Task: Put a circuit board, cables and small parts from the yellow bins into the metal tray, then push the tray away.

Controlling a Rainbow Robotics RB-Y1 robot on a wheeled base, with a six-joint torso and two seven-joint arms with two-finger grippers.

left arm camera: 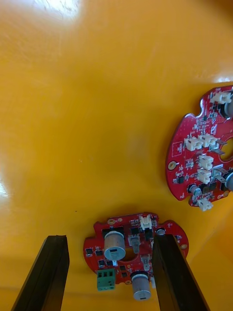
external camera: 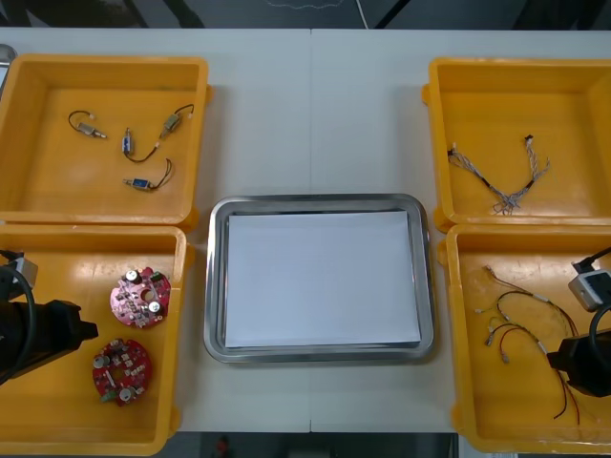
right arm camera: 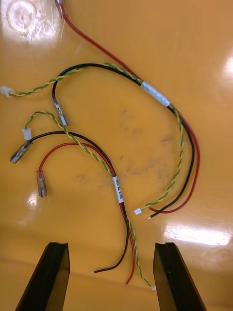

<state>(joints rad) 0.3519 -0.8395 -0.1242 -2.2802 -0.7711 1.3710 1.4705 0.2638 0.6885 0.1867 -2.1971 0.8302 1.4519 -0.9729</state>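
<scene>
1. beyond the tray's far left corner, a yellow bin [external camera: 38, 181] holds four small metal parts [external camera: 134, 143] on short black leads.
2. straight left of the tray, a second bin [external camera: 57, 420] holds two round red boards [external camera: 140, 296]. the left gripper [left arm camera: 110, 240] hovers over it on the side away from the tray, jaws wide open and empty. the nearer board [left arm camera: 133, 252] lies just at the fingertips, off-centre, its edge beneath one finger.
3. the tray [external camera: 320, 202], white inside, holds nothing yet.
4. beyond the tray's far right corner, a third bin [external camera: 573, 114] holds a blue and white cable [external camera: 501, 176].
5. straight right of the tray, the right gripper [right arm camera: 110, 248] hangs over a fourth bin [external camera: 477, 401], jaws wide open and empty. the loose ends of the red, black and yellow-green cables [right arm camera: 121, 146] lie between its fingers, and their length runs away from it.
6. the left arm is nearer the boards; it probably needs a small sideways shift to centre one before closing.
</scene>
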